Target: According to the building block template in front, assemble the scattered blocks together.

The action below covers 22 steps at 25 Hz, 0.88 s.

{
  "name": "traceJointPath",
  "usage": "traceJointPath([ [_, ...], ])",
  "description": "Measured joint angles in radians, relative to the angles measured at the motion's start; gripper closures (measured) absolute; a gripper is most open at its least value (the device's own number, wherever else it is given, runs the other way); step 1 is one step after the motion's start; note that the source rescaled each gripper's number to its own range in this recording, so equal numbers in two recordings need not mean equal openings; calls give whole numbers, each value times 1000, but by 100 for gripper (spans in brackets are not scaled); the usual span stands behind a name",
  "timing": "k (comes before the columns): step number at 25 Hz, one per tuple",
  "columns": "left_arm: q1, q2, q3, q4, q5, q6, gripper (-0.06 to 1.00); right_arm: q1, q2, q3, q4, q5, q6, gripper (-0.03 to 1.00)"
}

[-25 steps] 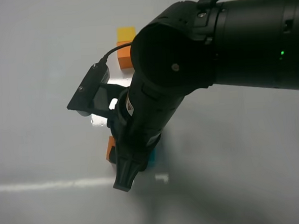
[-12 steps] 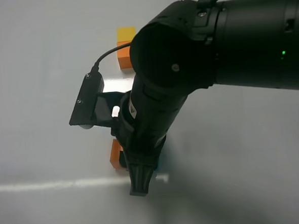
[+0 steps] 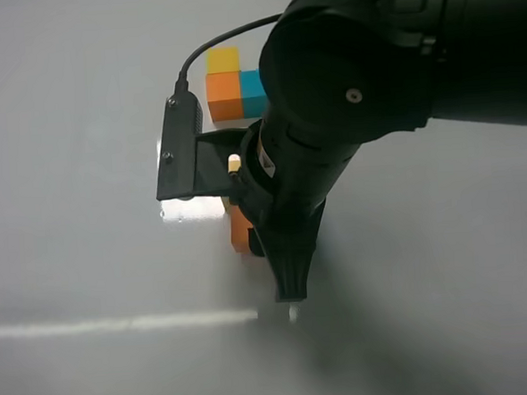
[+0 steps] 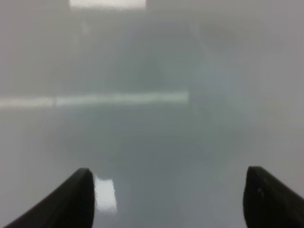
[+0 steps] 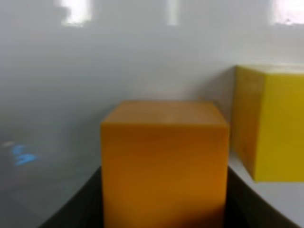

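The building block template (image 3: 235,85) lies at the back of the table, a bright yellow cube behind an orange one with a teal one on its right. My right gripper (image 3: 285,281) hangs below the big black arm, shut on the orange block (image 3: 239,228). In the right wrist view that orange block (image 5: 164,161) fills the gap between the dark fingers (image 5: 71,209), and a yellow block (image 5: 270,123) stands close beside it on the table. The teal scattered block is hidden. My left gripper (image 4: 166,199) is open over bare table with nothing between its fingers.
The right arm's black body (image 3: 372,74) covers much of the middle and right of the grey table (image 3: 71,263). Its wrist camera bracket (image 3: 178,149) and cable stick out to the left. A pale light streak (image 3: 119,324) crosses the table's front.
The right arm has swung to the right and farther back, carrying the orange block with it and uncovering the template's teal cube. The left gripper has not moved.
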Motion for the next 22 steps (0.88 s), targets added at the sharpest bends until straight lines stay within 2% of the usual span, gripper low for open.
traceJointPath([
  [22,0,0,0,0,0,2,2,0,2,0,40,-46,0,68],
])
